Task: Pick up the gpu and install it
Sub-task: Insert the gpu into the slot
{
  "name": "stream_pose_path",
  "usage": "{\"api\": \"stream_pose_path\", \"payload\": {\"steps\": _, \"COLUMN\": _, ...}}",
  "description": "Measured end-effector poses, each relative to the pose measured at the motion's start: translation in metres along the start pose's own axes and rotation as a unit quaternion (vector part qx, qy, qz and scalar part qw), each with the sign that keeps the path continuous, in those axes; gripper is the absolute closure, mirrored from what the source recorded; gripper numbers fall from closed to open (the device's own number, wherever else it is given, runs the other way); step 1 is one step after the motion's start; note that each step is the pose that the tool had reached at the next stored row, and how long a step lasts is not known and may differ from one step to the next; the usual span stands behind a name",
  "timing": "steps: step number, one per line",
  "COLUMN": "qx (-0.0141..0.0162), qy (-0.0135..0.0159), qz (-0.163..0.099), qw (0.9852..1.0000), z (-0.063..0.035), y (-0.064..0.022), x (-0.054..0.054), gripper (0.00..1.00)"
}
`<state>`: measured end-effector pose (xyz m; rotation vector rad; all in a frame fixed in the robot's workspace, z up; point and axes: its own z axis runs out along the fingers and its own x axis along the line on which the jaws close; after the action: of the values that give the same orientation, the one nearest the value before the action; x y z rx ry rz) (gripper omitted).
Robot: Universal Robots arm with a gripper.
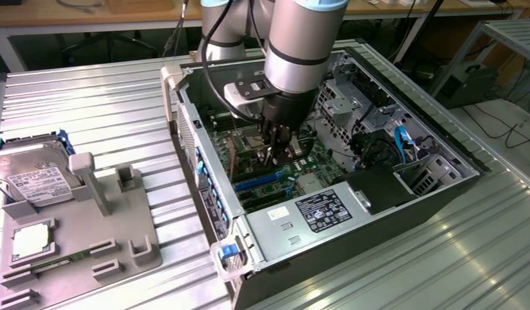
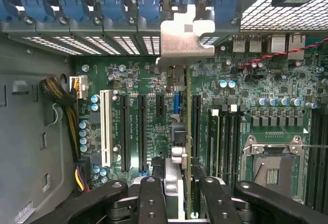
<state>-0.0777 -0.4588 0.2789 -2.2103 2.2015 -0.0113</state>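
My gripper [image 1: 276, 147] is down inside the open computer case [image 1: 437, 139], shut on the gpu [image 1: 263, 157], which stands on edge over the motherboard [image 1: 303, 171]. In the wrist view the gpu [image 2: 179, 157] runs edge-on from between my black fingers [image 2: 154, 196] out to the case's rear wall. Its silvery bracket [image 2: 185, 39] is still held clear of the row of slot openings there, under the blue latches [image 2: 148, 6]. The card's lower edge is still held above a long black expansion slot [image 2: 196, 126]; it is not yet seated.
Other slots [image 2: 125, 131] lie beside the card, the CPU socket [image 2: 271, 170] on its other side. A power supply [image 1: 325, 210] fills the case's near end, with cables [image 1: 403, 145] at the exterior view's right. Outside, a hard drive [image 1: 37, 181] rests on a grey fixture [image 1: 92, 239].
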Motion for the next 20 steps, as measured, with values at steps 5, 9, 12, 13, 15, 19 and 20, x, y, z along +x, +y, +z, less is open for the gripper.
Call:
{"api": "stream_pose_path", "payload": {"steps": 5, "qx": 0.0, "qy": 0.0, "qz": 0.0, "qw": 1.0, "z": 0.0046, "y": 0.0003, "x": -0.001, "gripper": 0.69}}
{"api": "stream_pose_path", "payload": {"steps": 9, "qx": 0.0, "qy": 0.0001, "qz": 0.0, "qw": 1.0, "z": 0.0078, "y": 0.0004, "x": -0.002, "gripper": 0.69}}
{"api": "stream_pose_path", "payload": {"steps": 12, "qx": 0.0, "qy": 0.0002, "qz": 0.0, "qw": 1.0, "z": 0.0099, "y": 0.0006, "x": -0.004, "gripper": 0.69}}
{"api": "stream_pose_path", "payload": {"steps": 13, "qx": 0.0, "qy": 0.0002, "qz": 0.0, "qw": 1.0, "z": 0.0108, "y": 0.0006, "x": -0.005, "gripper": 0.69}}
{"api": "stream_pose_path", "payload": {"steps": 15, "qx": 0.0, "qy": 0.0002, "qz": 0.0, "qw": 1.0, "z": 0.0112, "y": 0.0006, "x": -0.005, "gripper": 0.69}}
{"api": "stream_pose_path", "payload": {"steps": 19, "qx": 0.0, "qy": 0.0003, "qz": 0.0, "qw": 1.0, "z": 0.0115, "y": 0.0015, "x": -0.005, "gripper": 0.69}}
{"api": "stream_pose_path", "payload": {"steps": 20, "qx": 0.0, "qy": 0.0002, "qz": 0.0, "qw": 1.0, "z": 0.0118, "y": 0.0019, "x": -0.005, "gripper": 0.69}}
